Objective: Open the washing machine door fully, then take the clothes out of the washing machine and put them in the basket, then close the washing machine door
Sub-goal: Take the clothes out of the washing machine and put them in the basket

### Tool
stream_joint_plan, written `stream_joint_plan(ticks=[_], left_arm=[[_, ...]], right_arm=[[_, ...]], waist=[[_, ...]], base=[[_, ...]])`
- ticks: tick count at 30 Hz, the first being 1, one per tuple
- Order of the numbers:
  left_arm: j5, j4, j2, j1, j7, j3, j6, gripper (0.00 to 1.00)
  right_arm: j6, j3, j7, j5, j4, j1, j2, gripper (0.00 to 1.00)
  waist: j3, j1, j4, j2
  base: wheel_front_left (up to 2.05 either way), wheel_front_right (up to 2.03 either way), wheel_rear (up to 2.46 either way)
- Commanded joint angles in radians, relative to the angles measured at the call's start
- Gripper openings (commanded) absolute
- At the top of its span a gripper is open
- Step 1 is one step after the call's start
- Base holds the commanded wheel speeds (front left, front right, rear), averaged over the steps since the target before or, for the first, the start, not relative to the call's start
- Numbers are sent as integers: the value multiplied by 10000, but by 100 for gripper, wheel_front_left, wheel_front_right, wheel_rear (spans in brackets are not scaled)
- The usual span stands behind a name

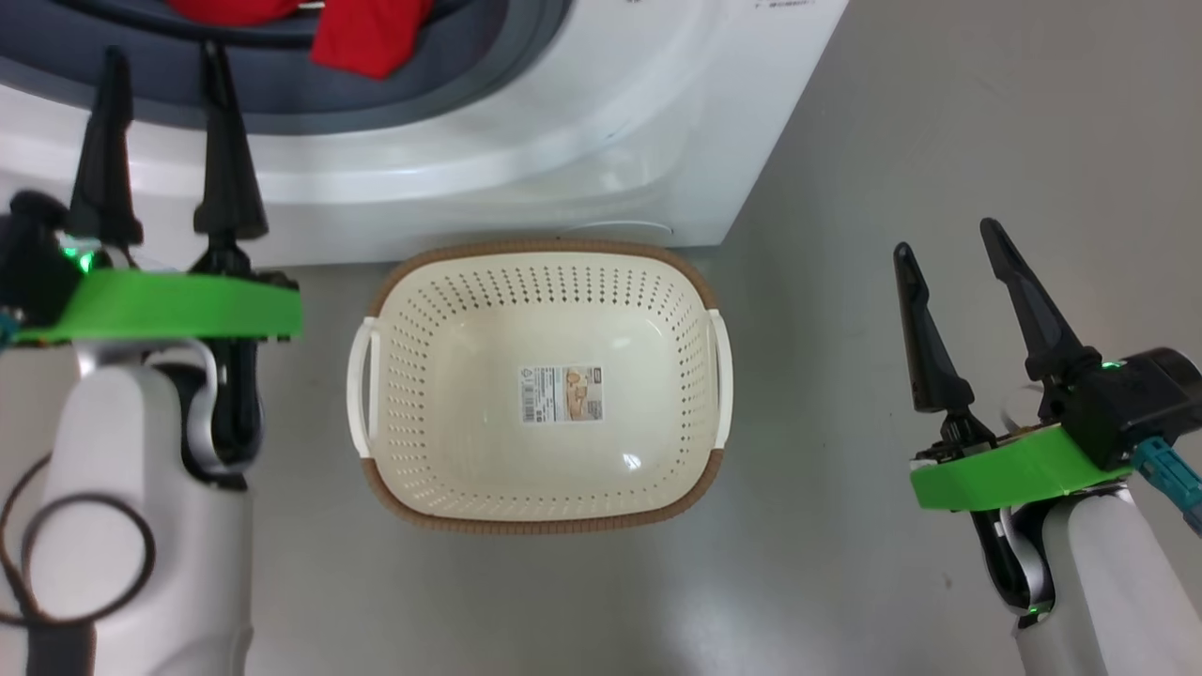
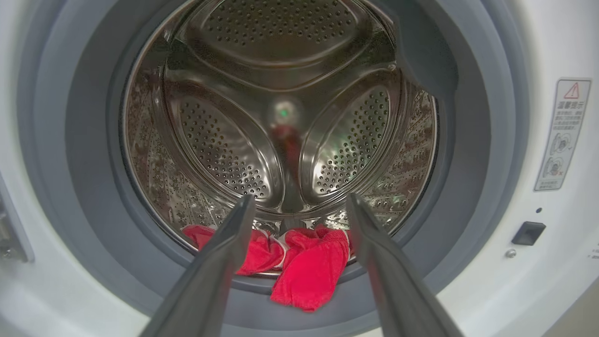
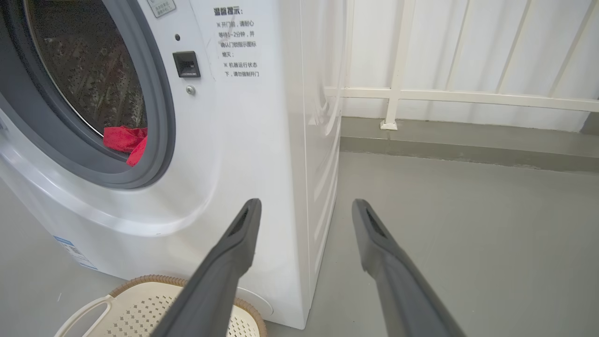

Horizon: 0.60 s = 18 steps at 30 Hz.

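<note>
Clothes: the red clothes (image 2: 311, 271) lie at the low front of the drum (image 2: 281, 93). One piece hangs out over the grey ring (image 2: 468, 140).
Washer: the white washer (image 1: 526, 122) has its round hole wide open, and you can see right into the shiny drum.
Clothes and left gripper: the left gripper (image 1: 164, 52) is up in front of the hole and points into it. In the left wrist view the clothes sit low between its two fingers (image 2: 220, 262), a bit past the tips. In the head view the clothes are just to the right of the tips. They do not touch.
Left gripper: its fingers are spread wide. It holds nothing and touches nothing.
Clothes and right gripper: the right gripper (image 1: 946, 237) is well away from the clothes, out past the washer's right side. In the right wrist view the clothes show far off at the upper left, inside the ring.
Right gripper: its fingers are spread wide too. It holds nothing. It hangs over the grey floor (image 1: 892, 141).
Basket: the cream basket (image 1: 470, 376) sits on the floor just in front of the washer, below the hole. It is between the two arms, and neither gripper touches it. Its bare bottom has a label (image 1: 561, 392) on it.
Behind: a white rail (image 3: 398, 93) stands by the wall past the washer.
</note>
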Motion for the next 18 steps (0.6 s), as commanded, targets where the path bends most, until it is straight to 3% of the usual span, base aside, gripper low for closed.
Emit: stream_joint_plan(ticks=[1, 6, 12, 18], left_arm=[[211, 100, 316, -475, -75, 246, -64, 100], [664, 1025, 519, -1514, -75, 22, 6, 100], [1403, 2312, 1007, -2845, 92, -308, 486, 100], [1667, 3547, 1428, -3928, 631, -467, 654, 100]], right_arm=[[63, 270, -65, -80, -289, -230, -1, 100], [63, 328, -65, -103, -330, -381, -1, 100], [63, 383, -65, -34, -366, -610, -1, 100], [63, 528, -65, 255, -331, -793, -1, 100]], waist=[[367, 1, -99, -1], [779, 1, -183, -1], [1240, 1, -301, -1], [1542, 1, -418, -1]], base=[[0, 0, 0], [0, 0, 0], [0, 0, 0], [0, 0, 0]])
